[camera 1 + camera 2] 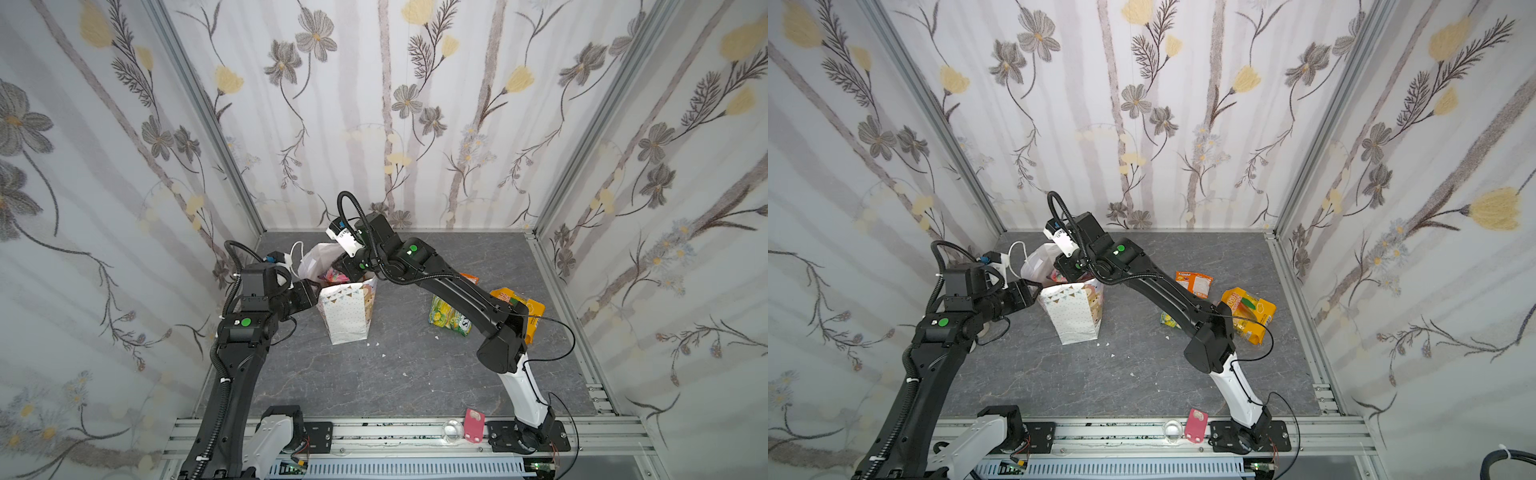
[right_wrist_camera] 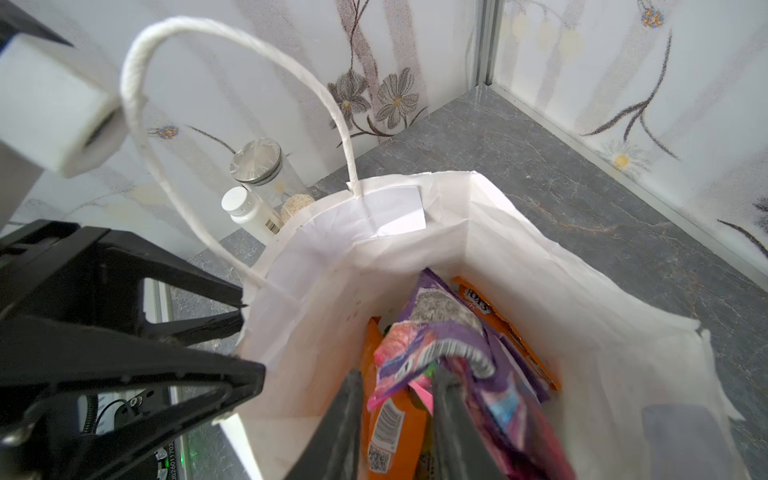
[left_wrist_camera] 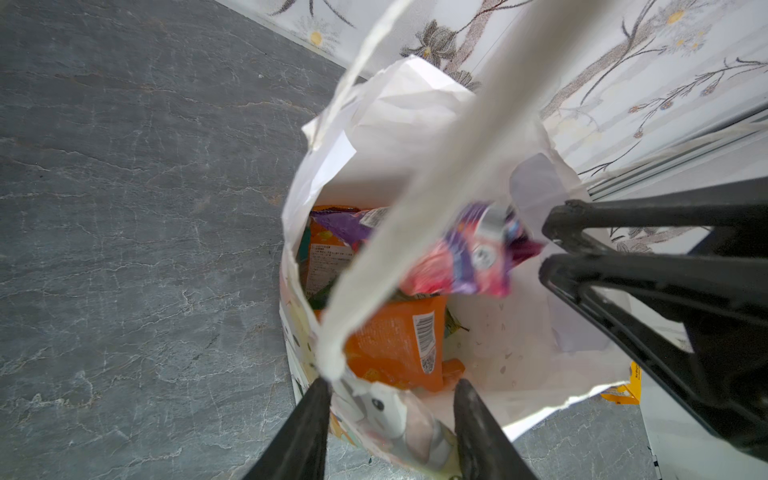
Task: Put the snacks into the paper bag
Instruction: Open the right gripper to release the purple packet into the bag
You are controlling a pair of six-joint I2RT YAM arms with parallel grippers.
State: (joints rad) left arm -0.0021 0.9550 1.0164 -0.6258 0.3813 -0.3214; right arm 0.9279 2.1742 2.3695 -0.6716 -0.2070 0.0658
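The white paper bag (image 1: pixel 347 316) (image 1: pixel 1071 316) stands open left of the middle. My left gripper (image 1: pixel 318 291) (image 3: pixel 392 384) is part open at its printed side wall at the rim (image 3: pixel 374 108). Over the bag mouth (image 2: pixel 498 232) my right gripper (image 1: pixel 345 270) (image 2: pixel 397 376) has its jaws apart. A blurred purple-pink packet (image 3: pixel 457 257) (image 2: pixel 432 345) hangs at its fingertips inside the bag. Orange packets (image 3: pixel 395 340) (image 2: pixel 390 415) lie below it. Outside, to the right, lie a green-yellow packet (image 1: pixel 446 316), a yellow-orange packet (image 1: pixel 1250 311) and an orange packet (image 1: pixel 1194 282), partly hidden by the right arm.
A white bottle (image 2: pixel 249 212) and a clear jar with a metal lid (image 2: pixel 259 166) stand behind the bag by the back-left wall. The bag's cord handle (image 2: pixel 166 50) loops up near my left wrist. A pink object (image 1: pixel 473 426) rests on the front rail.
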